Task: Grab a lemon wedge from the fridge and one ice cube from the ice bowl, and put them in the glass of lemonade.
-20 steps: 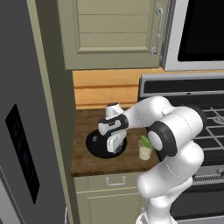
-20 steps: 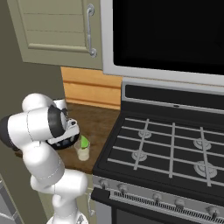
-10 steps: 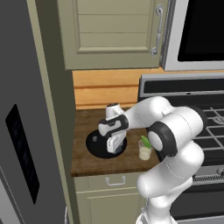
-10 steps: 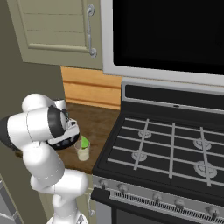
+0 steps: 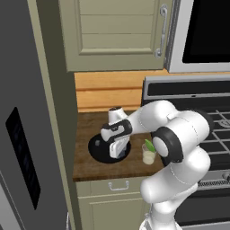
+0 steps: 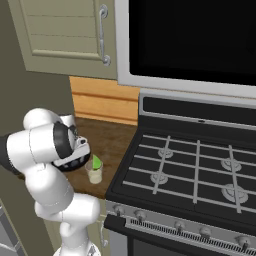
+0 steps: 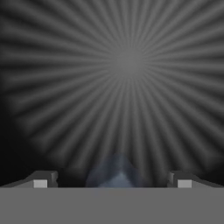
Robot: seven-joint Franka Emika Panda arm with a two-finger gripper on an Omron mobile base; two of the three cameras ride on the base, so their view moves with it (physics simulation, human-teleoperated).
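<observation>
glossy black ice bowl [image 5: 99,148], green-yellow lemon wedge [image 5: 149,145], brown counter [image 5: 90,167]

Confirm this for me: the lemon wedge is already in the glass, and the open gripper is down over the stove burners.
Wrong on one count. The left base view shows the gripper down over the black ice bowl, not the burners. The lemon wedge does sit in the glass, and the gripper is open.

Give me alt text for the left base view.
A white robot arm reaches down into a shallow glossy black bowl on a dark wooden counter. Right of the bowl stands a small clear glass of pale lemonade with a green-yellow lemon wedge at its rim.
</observation>
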